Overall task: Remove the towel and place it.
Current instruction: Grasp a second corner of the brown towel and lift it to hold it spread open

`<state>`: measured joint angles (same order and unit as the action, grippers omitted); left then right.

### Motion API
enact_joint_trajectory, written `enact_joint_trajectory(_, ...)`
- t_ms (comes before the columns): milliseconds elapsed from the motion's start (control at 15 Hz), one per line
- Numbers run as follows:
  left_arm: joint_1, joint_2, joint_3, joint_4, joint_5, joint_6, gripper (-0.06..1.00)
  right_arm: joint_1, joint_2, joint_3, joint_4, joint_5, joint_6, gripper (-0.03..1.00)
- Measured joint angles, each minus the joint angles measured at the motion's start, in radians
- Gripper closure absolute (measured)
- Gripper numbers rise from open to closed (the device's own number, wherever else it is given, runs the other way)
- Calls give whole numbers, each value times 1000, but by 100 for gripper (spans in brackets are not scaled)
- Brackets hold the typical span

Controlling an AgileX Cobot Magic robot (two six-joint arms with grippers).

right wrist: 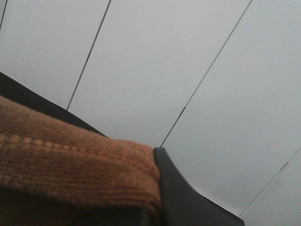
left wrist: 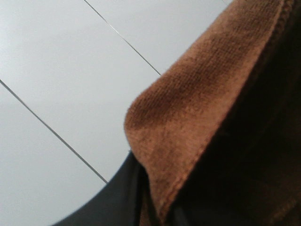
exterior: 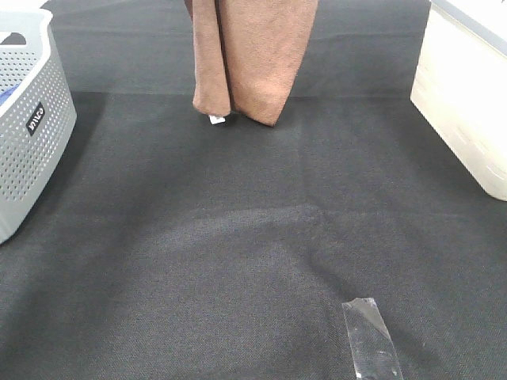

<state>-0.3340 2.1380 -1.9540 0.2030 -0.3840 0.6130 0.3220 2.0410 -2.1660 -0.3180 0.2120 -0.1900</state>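
Brown towel [exterior: 252, 55] hangs, hem pinched in left gripper [left wrist: 148, 207] and right gripper [right wrist: 159, 200].

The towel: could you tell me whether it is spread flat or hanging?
Hanging: the towel drapes in vertical folds, white tag at the bottom.

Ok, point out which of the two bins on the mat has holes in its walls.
The grey basket at the left edge: its walls are perforated and carry a dark label. The cream bin on the right has solid walls.
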Motion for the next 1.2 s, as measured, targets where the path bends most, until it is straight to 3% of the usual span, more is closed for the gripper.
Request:
enact_joint_trajectory(200,0,0,0,-1,0,-28,72,0,0,0,0,0,0,97)
enact_joint_trajectory(467,0,0,0,-1,12,-24,70,0,0,0,0,0,0,97)
enact_joint_trajectory(733,0,0,0,25,63,17,92,-1,0,0,0,0,0,97)
enact_joint_trajectory(1000,0,-2,0,29,74,100,94,-16,0,0,1,-7,0,97)
enact_joint_trajectory(1200,5,4,-33,33,27,116,94,-18,0,0,7,-95,0,97)
